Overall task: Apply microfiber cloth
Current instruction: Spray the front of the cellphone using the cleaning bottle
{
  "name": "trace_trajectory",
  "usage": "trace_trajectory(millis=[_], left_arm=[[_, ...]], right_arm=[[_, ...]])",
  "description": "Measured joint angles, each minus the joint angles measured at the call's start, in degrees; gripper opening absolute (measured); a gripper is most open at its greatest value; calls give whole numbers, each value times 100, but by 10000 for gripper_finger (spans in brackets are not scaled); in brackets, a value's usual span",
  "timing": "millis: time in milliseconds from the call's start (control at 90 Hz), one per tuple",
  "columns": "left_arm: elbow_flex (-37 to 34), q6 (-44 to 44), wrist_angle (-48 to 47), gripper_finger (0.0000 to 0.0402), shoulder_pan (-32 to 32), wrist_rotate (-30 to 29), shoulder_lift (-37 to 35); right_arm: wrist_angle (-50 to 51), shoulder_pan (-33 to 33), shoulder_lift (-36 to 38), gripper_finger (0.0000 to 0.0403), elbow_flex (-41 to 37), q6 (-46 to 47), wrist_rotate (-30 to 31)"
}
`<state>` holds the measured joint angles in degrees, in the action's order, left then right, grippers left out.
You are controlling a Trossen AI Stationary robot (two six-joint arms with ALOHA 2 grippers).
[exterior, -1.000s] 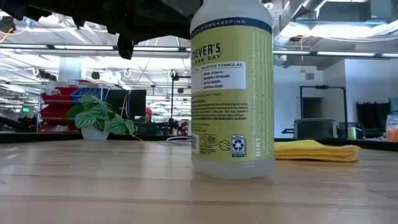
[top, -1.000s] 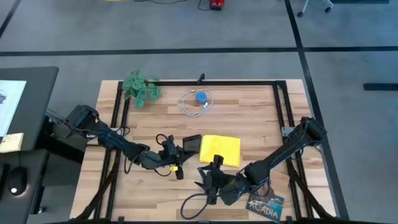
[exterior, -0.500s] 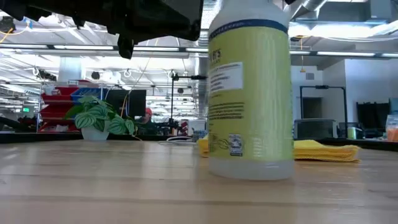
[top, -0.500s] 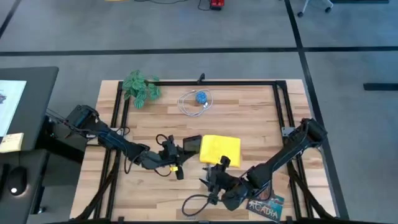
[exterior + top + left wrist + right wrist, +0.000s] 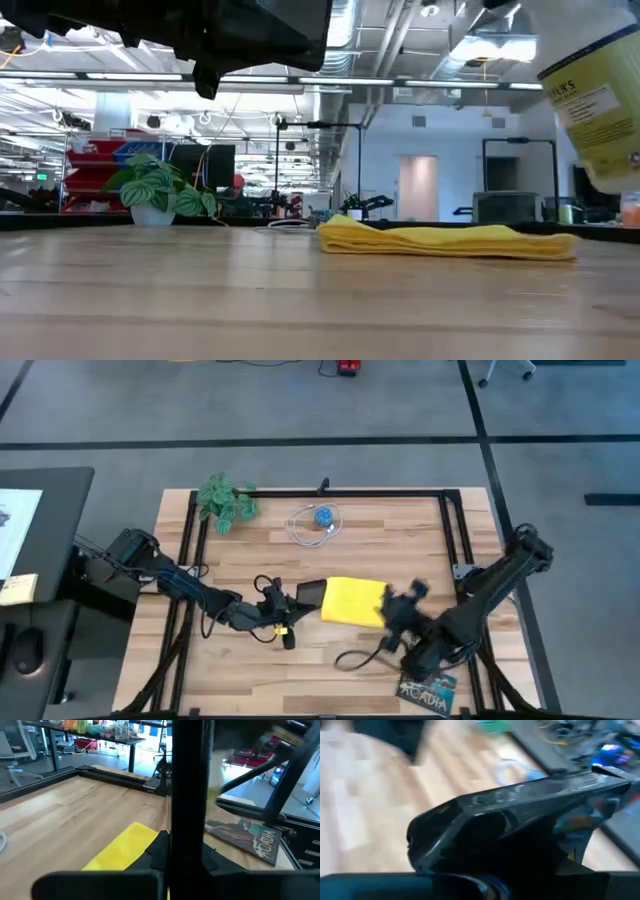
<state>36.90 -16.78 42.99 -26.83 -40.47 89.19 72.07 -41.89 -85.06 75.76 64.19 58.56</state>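
Observation:
The yellow microfiber cloth [image 5: 353,602] lies flat on the table's middle and shows as a low folded heap in the low view [image 5: 445,240]. My left gripper [image 5: 288,605] is just left of it, shut on a black smartphone [image 5: 310,591]. My right gripper [image 5: 398,616] is at the cloth's right edge, shut on a pale yellow spray bottle [image 5: 600,110]. The bottle hangs tilted above the table. My left gripper pinches the smartphone between its two fingers, reaching in level from the table's left. The phone stands on edge in the hold, its thin side [image 5: 187,810] facing the wrist camera. In the low view nothing dark touches the table there. My right gripper holds the spray bottle near its grey spray head [image 5: 520,805]. The gripper's own body hides the place of contact. The bottle's body [image 5: 598,120] is tipped and clear of the table.
A green plant [image 5: 227,502] stands at the far left. A coiled cable with a blue piece [image 5: 318,523] lies at the far middle. A dark booklet [image 5: 428,693] lies at the near right. A black frame rail [image 5: 350,491] borders the table. A loose cable [image 5: 352,658] trails near the right arm.
My right gripper has carried the spray bottle from the near middle toward the table's right and far side. It first slid the bottle along the table, then lifted it clear and tipped it. The cloth, earlier half hidden behind the bottle in the low view, now shows whole.

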Motion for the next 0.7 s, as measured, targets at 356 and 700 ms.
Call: trace_trajectory(millis=[356,700], left_arm=[[1,1,2,11,28,10,0],[1,-15,1,11,59,11,0]], right_arm=[[-1243,55,1824,138,-2495,476,551],[-1539,83,2031,230,-3164,137,391]])
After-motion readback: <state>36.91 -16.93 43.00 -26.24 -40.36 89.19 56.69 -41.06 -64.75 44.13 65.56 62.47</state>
